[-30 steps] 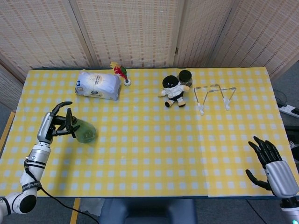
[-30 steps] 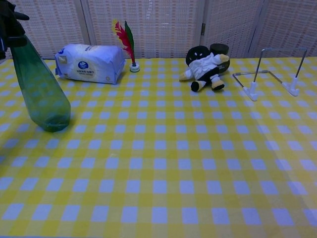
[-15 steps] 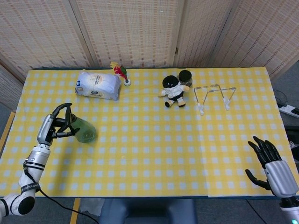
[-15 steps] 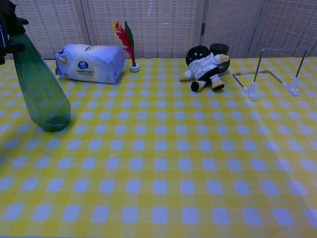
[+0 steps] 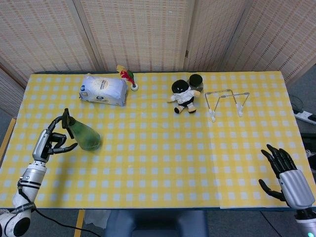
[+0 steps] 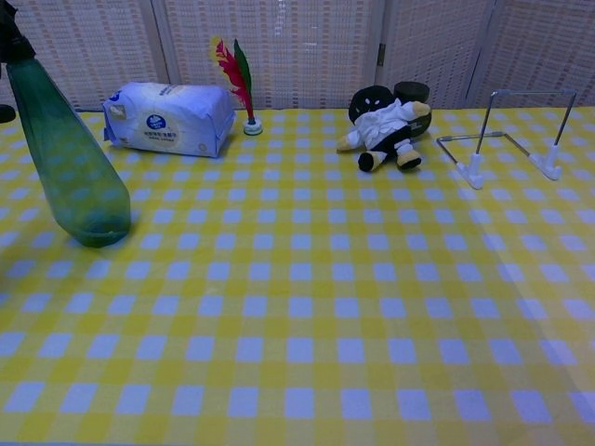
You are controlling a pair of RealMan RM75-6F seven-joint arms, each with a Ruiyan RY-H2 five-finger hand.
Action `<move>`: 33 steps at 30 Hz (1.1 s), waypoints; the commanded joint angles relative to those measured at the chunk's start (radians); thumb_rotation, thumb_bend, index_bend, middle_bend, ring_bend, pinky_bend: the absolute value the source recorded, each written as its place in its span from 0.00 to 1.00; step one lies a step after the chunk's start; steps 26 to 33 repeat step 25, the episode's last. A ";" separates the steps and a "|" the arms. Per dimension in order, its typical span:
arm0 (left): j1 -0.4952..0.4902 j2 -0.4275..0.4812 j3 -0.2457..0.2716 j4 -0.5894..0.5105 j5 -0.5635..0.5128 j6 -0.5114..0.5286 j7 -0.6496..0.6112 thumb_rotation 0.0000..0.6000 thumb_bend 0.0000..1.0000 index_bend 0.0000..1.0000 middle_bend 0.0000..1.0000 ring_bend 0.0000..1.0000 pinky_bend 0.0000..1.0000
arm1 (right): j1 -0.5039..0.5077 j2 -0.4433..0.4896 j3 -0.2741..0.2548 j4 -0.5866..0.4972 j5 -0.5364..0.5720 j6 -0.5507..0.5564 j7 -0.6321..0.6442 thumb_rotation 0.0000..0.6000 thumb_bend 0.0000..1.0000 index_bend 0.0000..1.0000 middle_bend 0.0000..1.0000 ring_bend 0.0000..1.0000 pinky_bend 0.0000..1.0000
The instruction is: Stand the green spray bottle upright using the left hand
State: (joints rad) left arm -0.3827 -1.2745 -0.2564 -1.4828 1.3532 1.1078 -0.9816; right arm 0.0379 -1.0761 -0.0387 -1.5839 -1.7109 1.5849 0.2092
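The green spray bottle (image 5: 85, 136) stands upright on the yellow checked table near its left edge, black nozzle on top; the chest view shows the bottle (image 6: 69, 162) at far left, leaning slightly. My left hand (image 5: 51, 140) is just left of the bottle, fingers curled around its neck, holding it. In the chest view only a dark fingertip (image 6: 6, 113) shows at the left border. Off the table's near right corner, my right hand (image 5: 285, 171) hovers with fingers spread and empty.
A white wipes pack (image 5: 103, 90) and a feathered shuttlecock (image 5: 129, 79) lie at the back left. A plush toy (image 5: 183, 96) with a dark jar behind it sits at back centre. A wire rack (image 5: 226, 102) stands at the back right.
My left hand still holds the bottle's neck and has drawn back toward the left and the table's near edge. The bottle stays standing. The right hand is still.
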 commanded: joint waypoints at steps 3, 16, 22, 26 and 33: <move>0.029 -0.004 0.043 0.045 0.037 0.035 -0.013 1.00 0.13 0.18 1.00 1.00 1.00 | -0.001 -0.001 -0.001 -0.002 -0.003 0.002 -0.004 1.00 0.37 0.00 0.00 0.00 0.00; 0.205 -0.005 0.207 0.200 0.100 0.245 0.388 1.00 0.13 0.37 0.86 0.79 0.94 | 0.000 -0.001 -0.002 -0.006 0.000 -0.003 -0.009 1.00 0.37 0.00 0.00 0.00 0.00; 0.290 0.032 0.260 0.095 0.158 0.400 0.773 1.00 0.13 0.42 0.32 0.18 0.17 | 0.005 -0.005 -0.009 -0.013 -0.007 -0.020 -0.025 1.00 0.37 0.00 0.00 0.00 0.00; 0.312 0.048 0.263 0.022 0.151 0.431 0.962 1.00 0.13 0.40 0.26 0.11 0.01 | 0.006 -0.007 -0.010 -0.016 -0.009 -0.022 -0.033 1.00 0.37 0.00 0.00 0.00 0.00; 0.312 0.048 0.263 0.022 0.151 0.431 0.962 1.00 0.13 0.40 0.26 0.11 0.01 | 0.006 -0.007 -0.010 -0.016 -0.009 -0.022 -0.033 1.00 0.37 0.00 0.00 0.00 0.00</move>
